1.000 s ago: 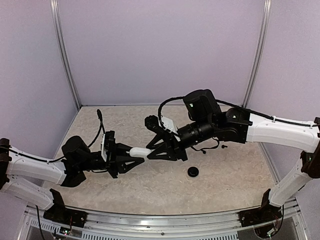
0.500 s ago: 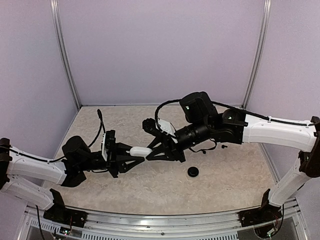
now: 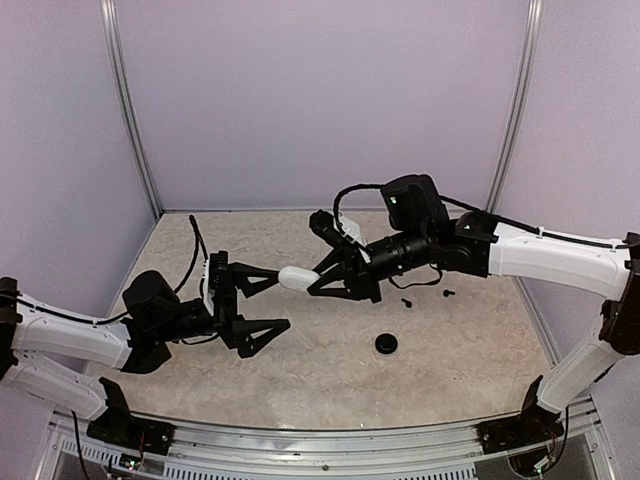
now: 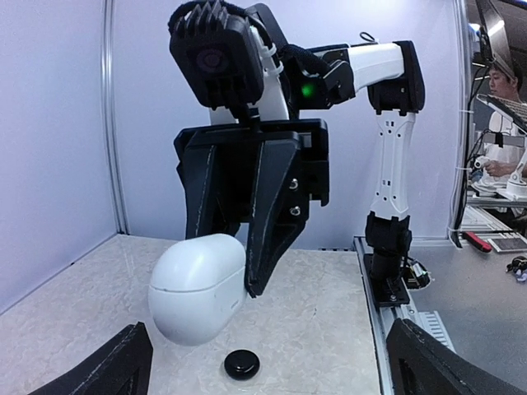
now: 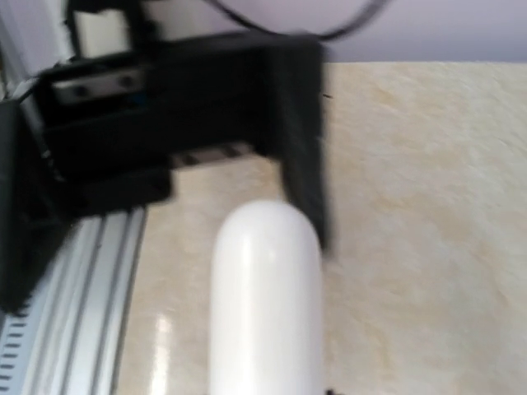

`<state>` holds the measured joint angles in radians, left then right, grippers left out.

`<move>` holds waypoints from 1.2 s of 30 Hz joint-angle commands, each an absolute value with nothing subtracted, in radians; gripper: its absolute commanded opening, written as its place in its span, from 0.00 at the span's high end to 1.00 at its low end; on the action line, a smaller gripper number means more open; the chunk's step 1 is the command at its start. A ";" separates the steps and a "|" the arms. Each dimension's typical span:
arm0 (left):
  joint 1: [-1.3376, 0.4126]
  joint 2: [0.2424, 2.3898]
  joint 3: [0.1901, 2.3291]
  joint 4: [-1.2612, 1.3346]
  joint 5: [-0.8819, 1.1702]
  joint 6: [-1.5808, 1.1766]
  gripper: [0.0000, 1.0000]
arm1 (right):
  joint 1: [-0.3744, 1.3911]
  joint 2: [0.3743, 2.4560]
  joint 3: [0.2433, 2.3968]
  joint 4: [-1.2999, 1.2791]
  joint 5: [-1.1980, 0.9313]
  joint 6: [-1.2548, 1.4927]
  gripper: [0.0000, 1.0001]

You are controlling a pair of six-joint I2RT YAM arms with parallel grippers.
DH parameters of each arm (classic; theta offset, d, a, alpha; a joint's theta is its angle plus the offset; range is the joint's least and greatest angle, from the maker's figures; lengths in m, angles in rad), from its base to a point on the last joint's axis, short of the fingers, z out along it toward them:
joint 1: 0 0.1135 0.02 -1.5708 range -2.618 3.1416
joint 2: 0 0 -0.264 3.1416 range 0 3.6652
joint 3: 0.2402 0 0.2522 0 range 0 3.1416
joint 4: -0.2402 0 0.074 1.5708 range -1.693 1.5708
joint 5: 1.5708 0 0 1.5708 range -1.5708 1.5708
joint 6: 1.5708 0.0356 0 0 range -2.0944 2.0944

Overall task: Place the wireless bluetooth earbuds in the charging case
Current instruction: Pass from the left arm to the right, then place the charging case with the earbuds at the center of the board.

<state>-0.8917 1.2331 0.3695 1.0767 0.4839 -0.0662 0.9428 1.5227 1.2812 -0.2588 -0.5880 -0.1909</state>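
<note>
My right tool [image 3: 316, 282] is clamped on the shut white case [image 3: 296, 277], lifted off the desk [image 3: 330, 385] probably for opening, while my left tool [image 3: 282, 300], at 7 o'clock, gapes apart.

Case held above the mid-table

The glossy white pebble-shaped charging case [image 3: 297, 277] sat gripped in the black right gripper [image 3: 318, 280], which reached in from 3 o'clock. The black left gripper [image 3: 284, 298] stood at the case's 7 o'clock, and the black round disc [image 3: 386, 343] lay on the beige speckled table [image 3: 450, 370] at 4 o'clock.
</note>
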 commanded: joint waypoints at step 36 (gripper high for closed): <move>-0.781 1.037 0.354 0.826 -0.185 -0.296 0.01 | 0.577 2.422 1.863 -0.392 -0.685 -0.041 0.66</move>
<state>-0.7902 1.0389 0.3523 0.8410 -0.1734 -0.3141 0.5819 2.4245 1.8351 -0.3634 -0.7319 -0.0319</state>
